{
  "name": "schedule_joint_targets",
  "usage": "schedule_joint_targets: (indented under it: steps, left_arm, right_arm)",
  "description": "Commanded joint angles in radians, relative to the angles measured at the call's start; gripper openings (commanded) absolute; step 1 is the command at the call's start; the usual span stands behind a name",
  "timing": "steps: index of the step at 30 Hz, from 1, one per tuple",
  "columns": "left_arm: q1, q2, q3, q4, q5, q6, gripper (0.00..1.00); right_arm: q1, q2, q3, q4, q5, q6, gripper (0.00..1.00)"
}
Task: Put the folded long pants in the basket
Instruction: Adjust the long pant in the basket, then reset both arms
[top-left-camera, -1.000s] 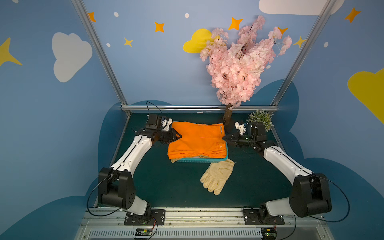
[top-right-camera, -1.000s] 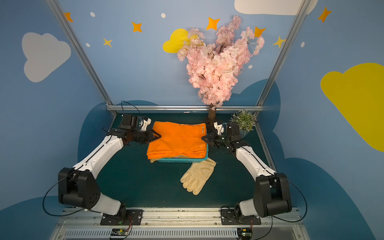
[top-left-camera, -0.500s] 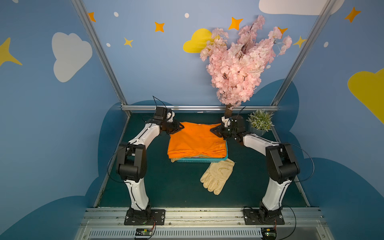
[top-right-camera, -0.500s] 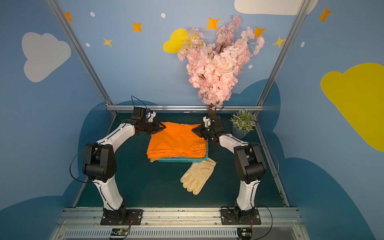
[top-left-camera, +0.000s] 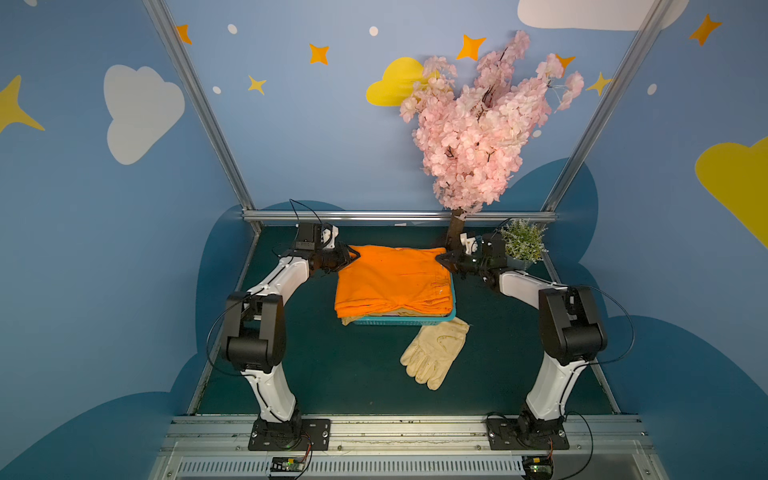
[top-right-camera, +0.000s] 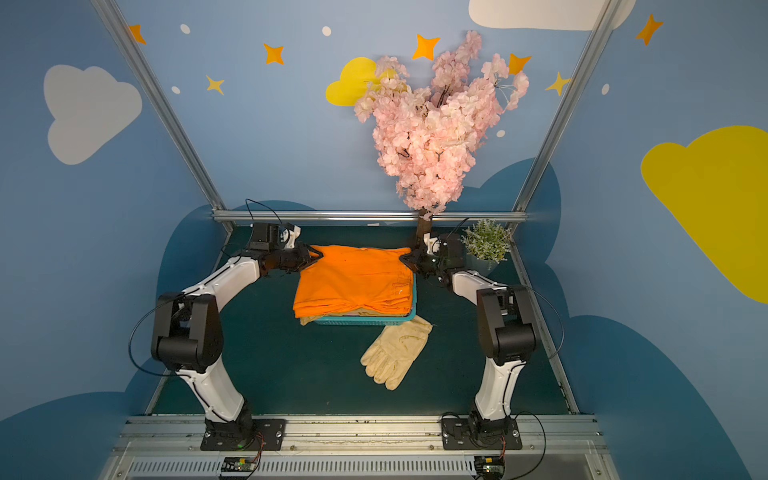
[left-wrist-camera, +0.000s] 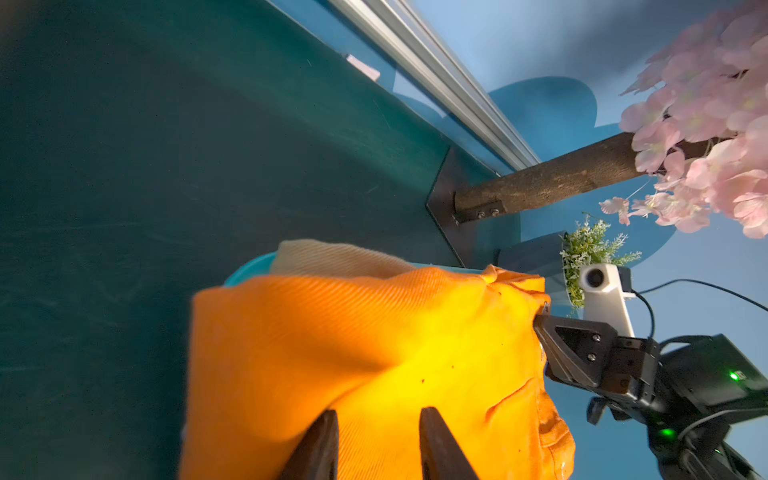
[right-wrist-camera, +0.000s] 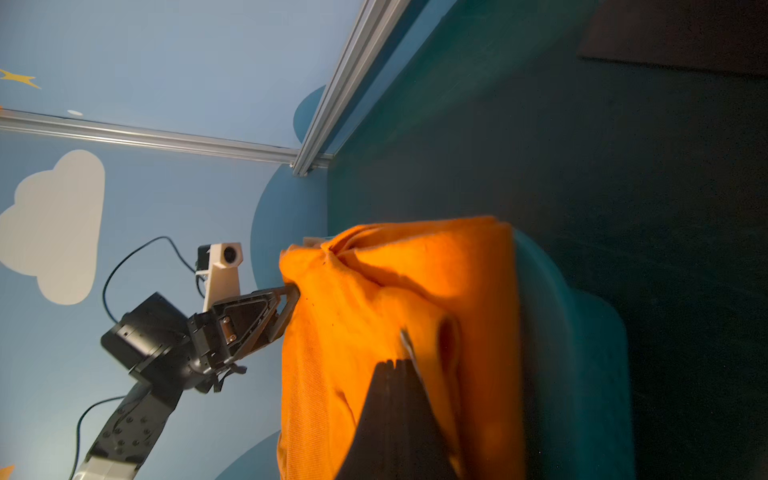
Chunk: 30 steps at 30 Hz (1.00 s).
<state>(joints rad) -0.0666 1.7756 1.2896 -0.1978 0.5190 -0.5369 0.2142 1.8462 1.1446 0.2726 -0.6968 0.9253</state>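
Note:
The bright orange folded long pants (top-left-camera: 392, 282) (top-right-camera: 355, 282) lie on top of the stack in the teal basket (top-left-camera: 399, 321) (top-right-camera: 361, 321), and hang over its left side. A tan pair (top-left-camera: 351, 319) peeks out beneath. My left gripper (top-left-camera: 353, 255) (left-wrist-camera: 378, 415) is at the pants' far left corner. Its fingers stand apart, with orange cloth (left-wrist-camera: 353, 353) just beyond them. My right gripper (top-left-camera: 440, 258) (right-wrist-camera: 395, 365) is at the far right corner, shut on the bunched orange edge (right-wrist-camera: 395, 291). The basket's wall (right-wrist-camera: 582, 353) shows beside it.
A pair of cream gloves (top-left-camera: 434, 351) lies on the green mat just in front of the basket. The blossom tree's trunk (top-left-camera: 456, 226) and a small potted plant (top-left-camera: 521, 243) stand close behind my right gripper, along the back rail.
Both grippers have moved from the pants' sides back to its far corners, and come down a little. The left jaws have opened a little. The orange pants lie flatter on the basket.

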Motion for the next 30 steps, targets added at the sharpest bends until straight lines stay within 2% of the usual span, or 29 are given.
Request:
schedule_joint_targets:
  steps: [1, 6, 9, 11, 14, 16, 17, 19, 21, 23, 26, 28, 30]
  left_arm:
    - [0.029, -0.135, -0.13, -0.003, -0.187, 0.042, 0.44]
    - [0.029, -0.402, -0.326, 0.006, -0.457, 0.082, 0.65]
    - [0.017, -0.553, -0.483, 0.057, -0.65, 0.097, 0.74]
    - [-0.02, -0.674, -0.629, 0.196, -0.775, 0.16, 0.79]
    - [-0.076, -0.771, -0.789, 0.414, -0.889, 0.273, 0.79]
    - [-0.087, -0.772, -0.862, 0.516, -0.891, 0.357, 0.8]
    - [-0.09, -0.76, -0.879, 0.529, -0.902, 0.399, 0.79]
    - [-0.095, -0.715, -0.877, 0.527, -0.917, 0.453, 0.79]
    - [-0.097, -0.659, -0.88, 0.563, -0.904, 0.48, 0.79]
    - [-0.095, -0.59, -0.906, 0.673, -0.878, 0.5, 0.8]
    - [-0.087, -0.39, -0.916, 0.93, -0.853, 0.565, 0.8]
    - [-0.107, -0.334, -0.85, 0.891, -0.906, 0.633, 0.81]
    - [-0.041, -0.299, -0.887, 0.988, -0.852, 0.578, 0.81]
  right_arm:
    - [-0.025, -0.169, -0.033, -0.201, 0.042, -0.17, 0.06]
    - [-0.051, -0.405, -0.11, -0.473, 0.209, -0.37, 0.39]
    - [-0.051, -0.552, -0.221, -0.507, 0.411, -0.474, 0.58]
    - [-0.044, -0.651, -0.329, -0.478, 0.619, -0.531, 0.73]
    - [-0.042, -0.749, -0.507, -0.337, 0.854, -0.62, 0.75]
    - [-0.043, -0.775, -0.609, -0.216, 0.942, -0.651, 0.75]
    - [-0.044, -0.775, -0.654, -0.141, 1.001, -0.676, 0.75]
    - [-0.045, -0.791, -0.65, -0.16, 1.073, -0.687, 0.75]
    - [-0.043, -0.802, -0.628, -0.211, 1.071, -0.828, 0.75]
    - [-0.054, -0.778, -0.649, -0.176, 1.103, -0.866, 0.75]
    - [-0.096, -0.699, -0.723, -0.024, 1.049, -0.82, 0.74]
    - [-0.089, -0.665, -0.753, 0.108, 1.087, -0.832, 0.73]
    - [-0.11, -0.648, -0.799, 0.265, 1.016, -0.893, 0.74]
